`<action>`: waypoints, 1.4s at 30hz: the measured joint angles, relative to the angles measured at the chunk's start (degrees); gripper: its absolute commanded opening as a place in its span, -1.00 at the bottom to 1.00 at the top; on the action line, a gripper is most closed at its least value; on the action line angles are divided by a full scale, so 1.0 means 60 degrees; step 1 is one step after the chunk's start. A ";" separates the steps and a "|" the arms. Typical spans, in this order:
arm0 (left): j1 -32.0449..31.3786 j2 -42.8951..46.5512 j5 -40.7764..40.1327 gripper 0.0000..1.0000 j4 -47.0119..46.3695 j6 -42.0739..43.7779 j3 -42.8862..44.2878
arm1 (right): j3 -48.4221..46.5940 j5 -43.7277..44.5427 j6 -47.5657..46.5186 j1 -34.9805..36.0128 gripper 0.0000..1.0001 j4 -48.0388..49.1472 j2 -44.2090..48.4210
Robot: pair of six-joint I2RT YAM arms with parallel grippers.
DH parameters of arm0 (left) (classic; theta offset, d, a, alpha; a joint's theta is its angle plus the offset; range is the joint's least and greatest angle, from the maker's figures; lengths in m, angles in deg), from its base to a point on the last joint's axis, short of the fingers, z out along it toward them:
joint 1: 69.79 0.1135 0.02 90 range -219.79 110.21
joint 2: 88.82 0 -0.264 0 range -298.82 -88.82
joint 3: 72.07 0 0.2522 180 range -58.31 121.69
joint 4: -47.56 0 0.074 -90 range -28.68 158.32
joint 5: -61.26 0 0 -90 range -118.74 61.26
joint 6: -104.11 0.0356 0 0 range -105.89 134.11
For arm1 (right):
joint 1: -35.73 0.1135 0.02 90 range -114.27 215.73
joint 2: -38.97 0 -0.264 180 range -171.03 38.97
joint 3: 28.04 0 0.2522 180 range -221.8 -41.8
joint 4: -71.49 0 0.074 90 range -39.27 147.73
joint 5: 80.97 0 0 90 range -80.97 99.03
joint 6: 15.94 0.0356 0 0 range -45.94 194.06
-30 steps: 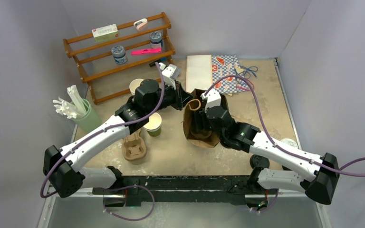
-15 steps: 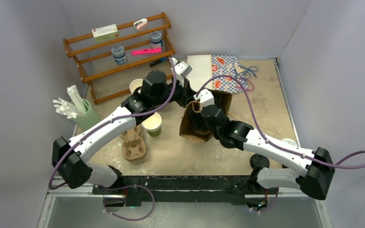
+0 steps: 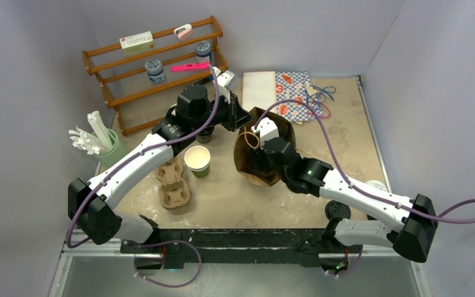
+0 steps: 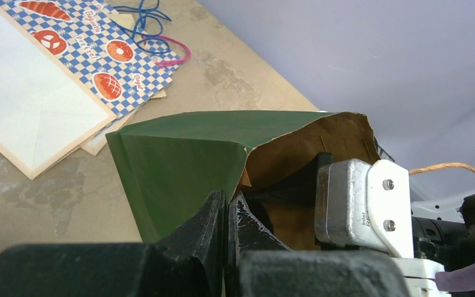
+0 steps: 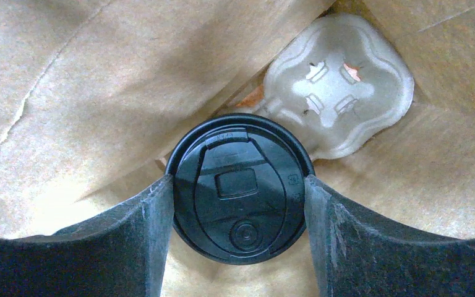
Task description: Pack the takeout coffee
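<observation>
Takeout coffee cup point(image 5: 241, 210) seen from straight above, low inside a brown paper bag point(image 3: 255, 173). Only its round black plastic sip lid shows: glossy, with a raised rim, a rectangular tab and a small round dimple. The cup's sides are hidden beneath the lid. The right gripper point(image 5: 237, 185) reaches down into the bag, its two dark jaws pressed against the lid's left and right edges, gripping the cup. Just beyond the cup lies one pale moulded insert point(image 5: 337, 93) with four small slits, against the lid's rim.

The bag stands at the middle of the tabletop point(image 3: 235, 198), mouth open upward. The left gripper point(image 4: 226, 207) is at the bag's far-left rim, jaws closed on the paper edge. From that wrist the bag's outer face looks dark green and its lining brown.

Counted on the tabletop:
- one lidded cup, in the bag
- one lidless green paper cup point(image 3: 198, 162), white inside, just left of the bag
- one brown pulp cup carrier point(image 3: 174, 189), near-left of that cup
- one pale green holder point(image 3: 112, 154) of white sticks, at the left edge
- one wooden rack point(image 3: 130, 96) at the far left, carrying two round jars point(image 3: 155, 69)
- one flat white paper sleeve point(image 3: 258, 93) beyond the bag, with one blue checked paper point(image 3: 297, 90) to its right
</observation>
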 measured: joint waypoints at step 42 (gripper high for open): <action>0.1472 -0.1290 0.1978 -1.00 -0.0146 -0.2109 0.0561 | 0.0357 -0.0736 -0.0222 -0.0619 -0.86 0.1166 -0.1548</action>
